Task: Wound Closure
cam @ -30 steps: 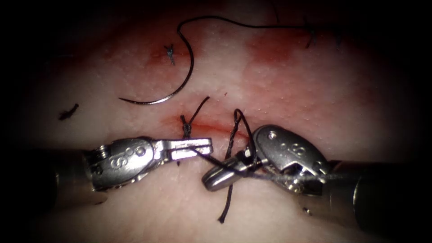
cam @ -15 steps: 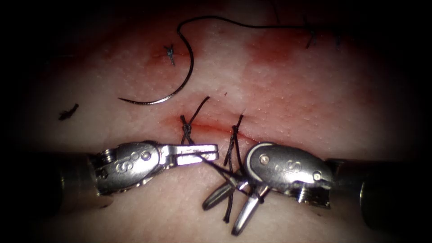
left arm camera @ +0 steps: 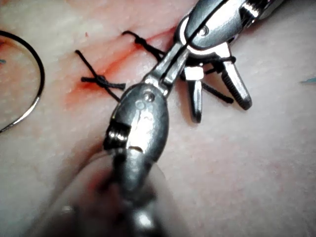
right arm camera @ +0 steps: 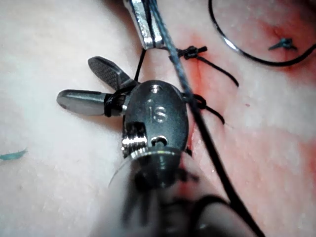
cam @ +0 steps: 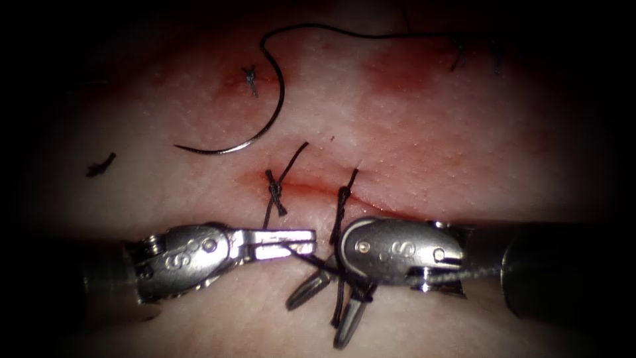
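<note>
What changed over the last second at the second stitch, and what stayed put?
The right tool swung its jaws from shut and pointing left to open and pointing down, with thread wrapped round them, and the loop above the cut drew down. The left tool kept its grip on the thread. The needle lay free on the tissue, unmoved.

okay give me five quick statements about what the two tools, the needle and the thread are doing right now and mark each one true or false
1. The needle lies free on the tissue, held by neither tool. True.
2. The left tool grips the needle at mid-curve. False: its jaws are shut on the thread.
3. The right tool has its jaws open. True, with thread looped around them.
4. The needle is driven into the tissue across the cut. False: it rests on the surface above the cut.
5. A tied knot sits on the cut at its left end. True.
</note>
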`<state>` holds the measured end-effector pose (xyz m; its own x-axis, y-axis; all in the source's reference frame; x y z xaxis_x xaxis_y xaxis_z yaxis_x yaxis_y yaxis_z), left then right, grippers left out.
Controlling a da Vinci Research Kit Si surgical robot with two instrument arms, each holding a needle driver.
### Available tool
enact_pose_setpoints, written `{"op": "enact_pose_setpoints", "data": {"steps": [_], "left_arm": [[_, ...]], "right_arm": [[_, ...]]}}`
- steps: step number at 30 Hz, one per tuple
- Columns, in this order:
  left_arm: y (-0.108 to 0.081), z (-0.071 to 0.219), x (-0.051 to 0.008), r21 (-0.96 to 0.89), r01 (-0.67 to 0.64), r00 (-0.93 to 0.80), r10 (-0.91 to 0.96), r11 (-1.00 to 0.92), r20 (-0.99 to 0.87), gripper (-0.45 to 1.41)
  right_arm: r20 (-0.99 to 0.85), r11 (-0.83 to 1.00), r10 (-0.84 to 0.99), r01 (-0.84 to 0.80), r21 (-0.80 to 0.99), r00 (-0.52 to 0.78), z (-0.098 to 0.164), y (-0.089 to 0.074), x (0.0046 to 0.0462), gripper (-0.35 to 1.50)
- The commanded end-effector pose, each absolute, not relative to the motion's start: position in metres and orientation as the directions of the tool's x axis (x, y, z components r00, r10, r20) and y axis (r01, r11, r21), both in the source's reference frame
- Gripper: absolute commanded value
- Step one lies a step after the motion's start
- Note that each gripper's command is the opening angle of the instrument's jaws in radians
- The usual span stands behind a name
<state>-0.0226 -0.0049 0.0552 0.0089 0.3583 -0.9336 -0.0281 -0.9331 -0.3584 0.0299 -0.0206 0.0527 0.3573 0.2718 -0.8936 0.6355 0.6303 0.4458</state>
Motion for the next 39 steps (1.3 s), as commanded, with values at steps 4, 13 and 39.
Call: {"op": "enact_pose_setpoints", "data": {"steps": [4, 13, 39], "left_arm": [[-0.0054, 0.0558, -0.0232, -0.365, -0.026, 0.010, 0.365, -0.931, -0.931, -0.45], [-0.0059, 0.0553, -0.0231, -0.371, -0.022, 0.012, 0.371, -0.928, -0.929, -0.45], [-0.0145, 0.0502, -0.0220, -0.360, 0.006, -0.047, 0.360, -0.933, -0.932, -0.45]], "right_arm": [[-0.905, 0.634, 0.251, 0.647, 0.423, 0.344, 0.0534, -0.0213, 0.0306, 0.88], [-0.915, 0.597, 0.233, 0.695, 0.401, 0.329, 0.0536, -0.0208, 0.0301, -0.35], [-0.888, 0.711, 0.435, 0.548, 0.440, 0.150, 0.0543, -0.0127, 0.0276, -0.35]]}}
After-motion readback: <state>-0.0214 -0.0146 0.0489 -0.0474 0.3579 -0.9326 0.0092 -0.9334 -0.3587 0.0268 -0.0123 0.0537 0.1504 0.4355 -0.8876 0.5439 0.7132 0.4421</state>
